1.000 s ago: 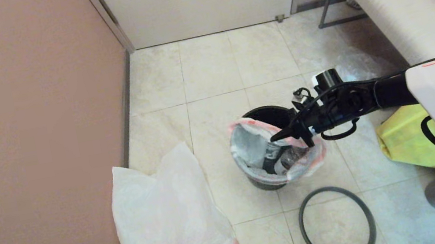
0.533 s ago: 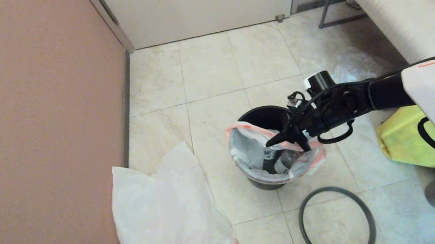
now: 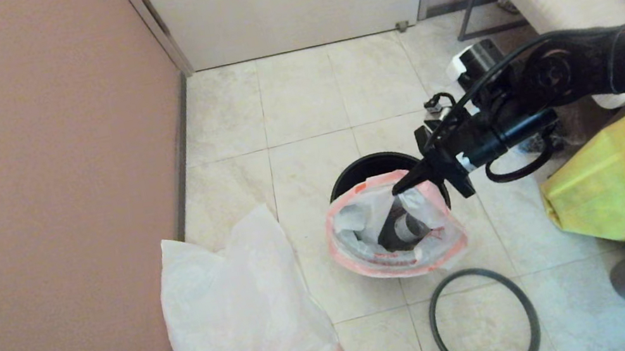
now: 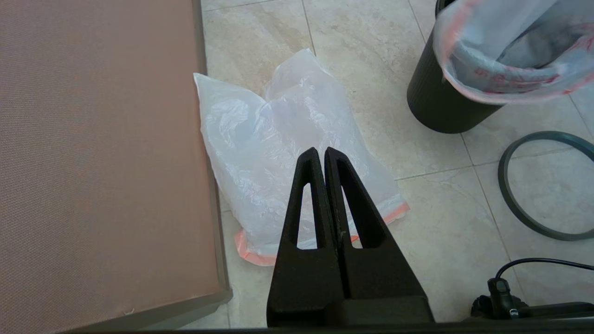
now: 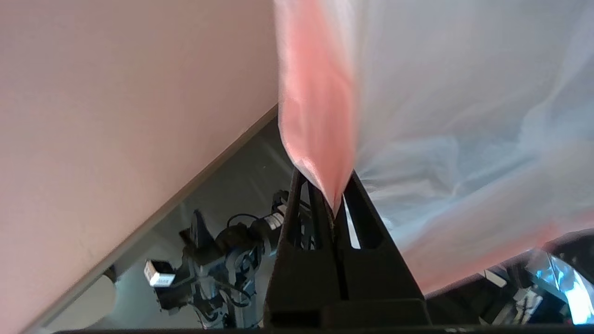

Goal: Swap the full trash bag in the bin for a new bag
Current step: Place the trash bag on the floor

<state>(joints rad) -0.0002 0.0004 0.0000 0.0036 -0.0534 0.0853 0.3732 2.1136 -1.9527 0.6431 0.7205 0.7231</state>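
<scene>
At centre right of the head view, the right gripper (image 3: 403,185) has its jaws closed tight on the pink hem of the full bag (image 3: 390,232); the right wrist view shows that hem pinched to a point between them. Below the jaws the bag's mouth hangs wide, with dark rubbish visible inside, and only the top of the bag looks raised above the bin (image 3: 372,166), whose black rim shows just behind it. In the left wrist view the bag's lower part seems to sit in the bin, so I judge the lift under way, not finished.

Lower in the frame, the grey hoop (image 3: 483,320) lies flat on the floor, apart from the bin, so the rim is already off. To the lower left a fresh bag (image 3: 244,316) lies crumpled on the tiles by the wall, untouched. The left gripper (image 4: 324,160) points toward that bag with its jaws shut and empty, parked. A yellow bag (image 3: 618,192) sits at the right edge.

Left to do, as I judge it: pull the full bag clear and set it aside, fit the fresh bag into the bin, then press the hoop back on.
</scene>
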